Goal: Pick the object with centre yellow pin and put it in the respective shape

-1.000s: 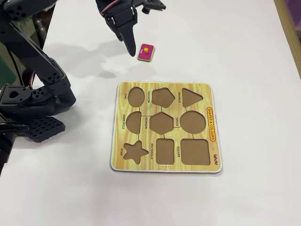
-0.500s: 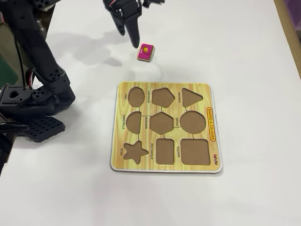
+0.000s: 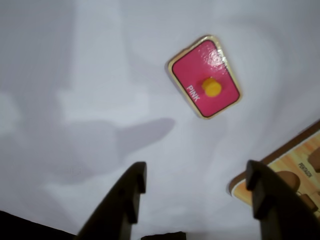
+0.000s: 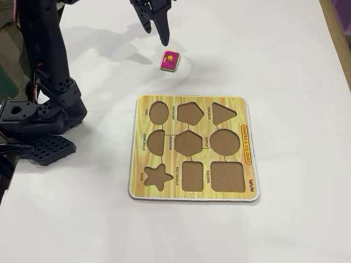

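A pink rectangular piece [image 3: 205,77] marked PINK, with a yellow pin [image 3: 211,87] at its centre, lies flat on the white table. In the fixed view it [image 4: 170,61] lies above the wooden shape board [image 4: 194,149], whose cut-outs are all empty. My gripper [image 3: 197,181] is open and empty, hovering above the table with the piece ahead of the fingertips, apart from them. In the fixed view the gripper [image 4: 155,32] hangs just up and left of the piece. The board's corner [image 3: 287,165] shows by the right finger.
The arm's black base [image 4: 35,118] stands at the left of the table in the fixed view. The table's right edge [image 4: 335,38] runs along the upper right. White table surface surrounds the board.
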